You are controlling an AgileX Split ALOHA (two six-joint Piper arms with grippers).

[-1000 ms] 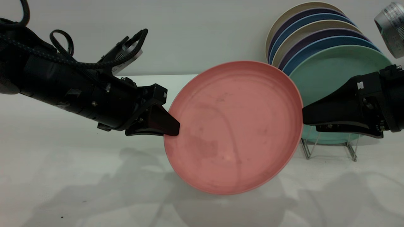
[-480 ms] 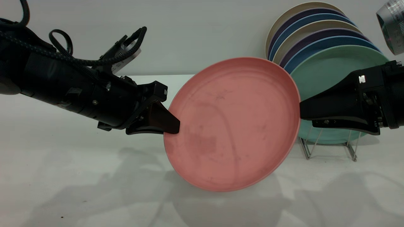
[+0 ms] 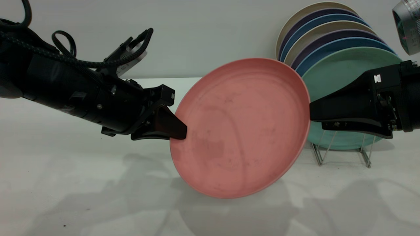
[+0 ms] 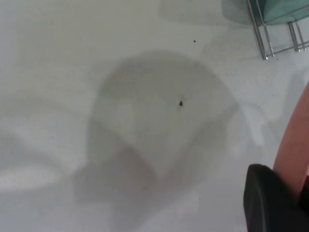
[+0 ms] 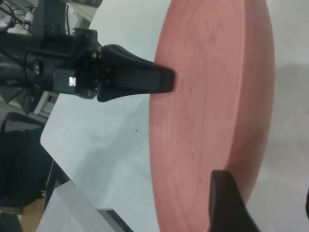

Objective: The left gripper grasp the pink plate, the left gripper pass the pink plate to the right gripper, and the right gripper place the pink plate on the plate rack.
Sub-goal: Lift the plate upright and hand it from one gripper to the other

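Pink plate [image 3: 241,127]: you see it mid-frame, tilted on edge, held above the table [image 3: 65,183].
Left gripper [image 3: 178,129]: jaws pinch the plate's left rim.
Right gripper [image 3: 311,111]: at the plate's right rim; you cannot tell whether its jaws grip.
Plate rack [image 3: 341,154]: right of frame, behind, holding a green plate [image 3: 341,72].

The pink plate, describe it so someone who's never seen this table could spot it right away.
Look at mid-table, between the two black arms. The pink plate hangs there tilted, off the table, the left gripper pinching one edge and the right gripper at the opposite edge. It is the only salmon-pink plate; the rest stand in the rack behind.
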